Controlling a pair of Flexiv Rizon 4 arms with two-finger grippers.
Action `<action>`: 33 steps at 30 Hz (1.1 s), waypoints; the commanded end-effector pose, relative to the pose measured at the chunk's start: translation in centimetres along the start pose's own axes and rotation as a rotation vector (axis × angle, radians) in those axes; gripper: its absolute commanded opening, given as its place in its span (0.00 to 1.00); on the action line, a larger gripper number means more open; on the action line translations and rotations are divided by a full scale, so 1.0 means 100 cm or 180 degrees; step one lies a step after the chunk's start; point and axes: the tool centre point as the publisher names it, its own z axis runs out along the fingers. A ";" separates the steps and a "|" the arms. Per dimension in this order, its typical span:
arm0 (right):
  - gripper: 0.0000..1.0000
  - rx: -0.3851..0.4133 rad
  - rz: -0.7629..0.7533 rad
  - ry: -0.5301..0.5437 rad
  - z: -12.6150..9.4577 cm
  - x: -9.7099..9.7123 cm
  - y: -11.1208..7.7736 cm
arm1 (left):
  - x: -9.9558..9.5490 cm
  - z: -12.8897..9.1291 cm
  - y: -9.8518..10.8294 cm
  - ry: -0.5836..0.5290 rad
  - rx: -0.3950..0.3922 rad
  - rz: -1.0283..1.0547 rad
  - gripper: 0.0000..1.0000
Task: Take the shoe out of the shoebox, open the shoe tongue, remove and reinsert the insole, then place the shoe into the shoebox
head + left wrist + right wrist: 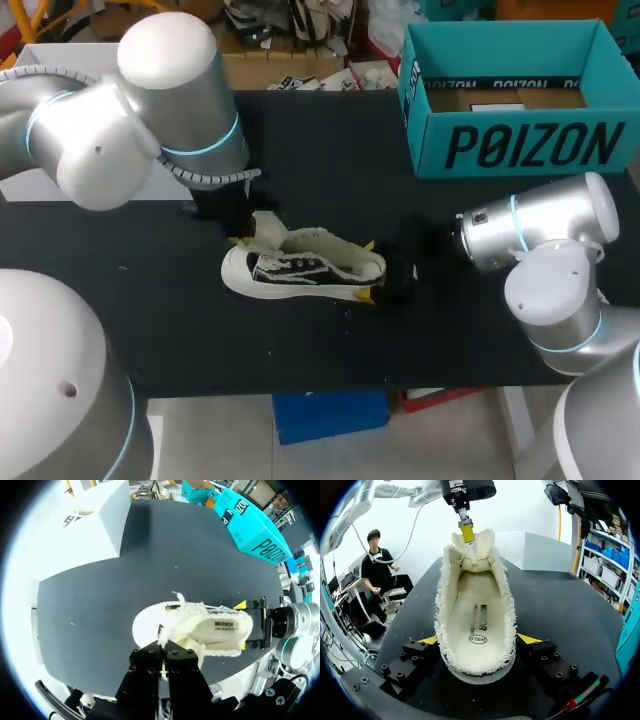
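A cream shoe (305,268) with a black side and fleecy lining lies on the black table (330,150), toe to the left. My left gripper (245,238) is shut on the raised tongue (472,550), pinching it back toward the toe (164,655). My right gripper (370,270) straddles the heel, one yellow fingertip (530,639) pressed on each side (477,640). The insole (477,615) lies flat inside the shoe, also visible in the left wrist view (222,626). The teal shoebox (520,100) stands open at the back right.
A white box (85,525) sits on the table's far left corner. Bare black tabletop lies between the shoe and the shoebox (250,525), and along the front edge.
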 end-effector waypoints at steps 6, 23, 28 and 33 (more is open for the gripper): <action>0.00 0.0013 0.0006 -0.0002 0.000 -0.001 -0.001 | -0.009 0.013 0.002 0.0096 -0.0008 -0.0004 0.00; 0.00 0.0013 0.0006 -0.0002 0.000 -0.001 -0.001 | -0.012 0.032 0.006 -0.0106 -0.0261 0.0151 0.31; 0.00 0.0013 0.0006 -0.0002 0.000 -0.001 -0.001 | -0.010 0.025 0.004 -0.0014 -0.0248 0.0386 1.00; 0.00 0.0013 0.0006 -0.0002 0.000 -0.001 -0.001 | -0.004 0.006 0.001 0.0236 -0.0186 0.0821 1.00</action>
